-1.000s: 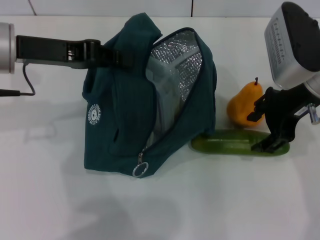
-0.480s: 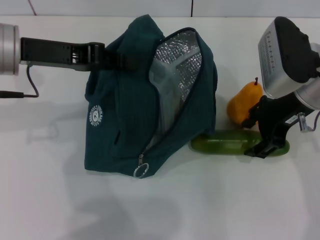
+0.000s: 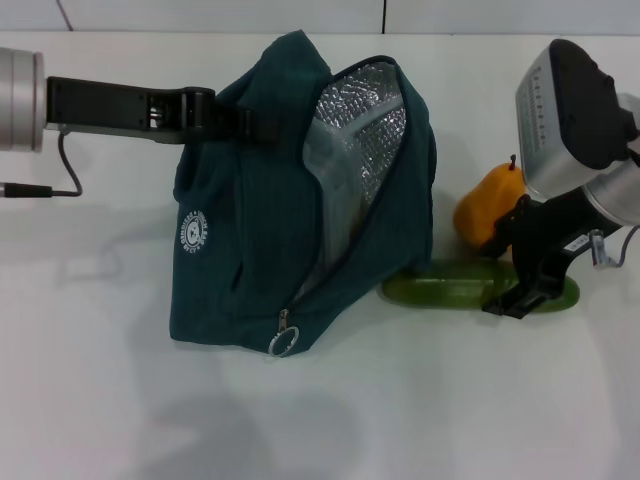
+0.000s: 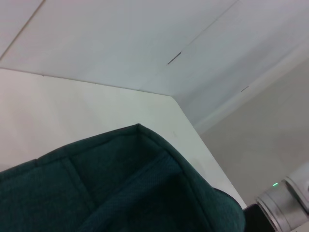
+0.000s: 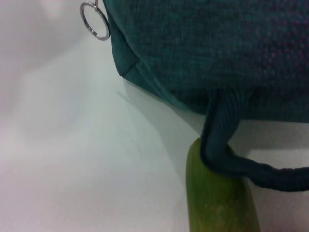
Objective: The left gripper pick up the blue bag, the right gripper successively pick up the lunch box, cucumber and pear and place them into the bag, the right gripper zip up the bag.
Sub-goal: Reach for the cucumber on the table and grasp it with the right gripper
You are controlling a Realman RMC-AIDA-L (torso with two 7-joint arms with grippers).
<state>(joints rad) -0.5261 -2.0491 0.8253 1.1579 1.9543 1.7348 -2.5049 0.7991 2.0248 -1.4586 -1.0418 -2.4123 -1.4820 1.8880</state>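
Your black left gripper (image 3: pixel 235 117) clamps the open teal fabric bag (image 3: pixel 250 250), your right gripper (image 3: pixel 520 290), jaws parted, straddles the long green cucumber (image 3: pixel 445 286); the orange pear (image 3: pixel 485 210) waits.

Lab/test setup: bare white table (image 3: pixel 120 400), plain white wall panels (image 4: pixel 120 43).

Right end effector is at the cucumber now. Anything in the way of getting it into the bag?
Yes. One loop handle of the blue bag lies draped across the cucumber at its bag-side end. The right end effector sits at the opposite end. The foil-lined opening looks unobstructed.
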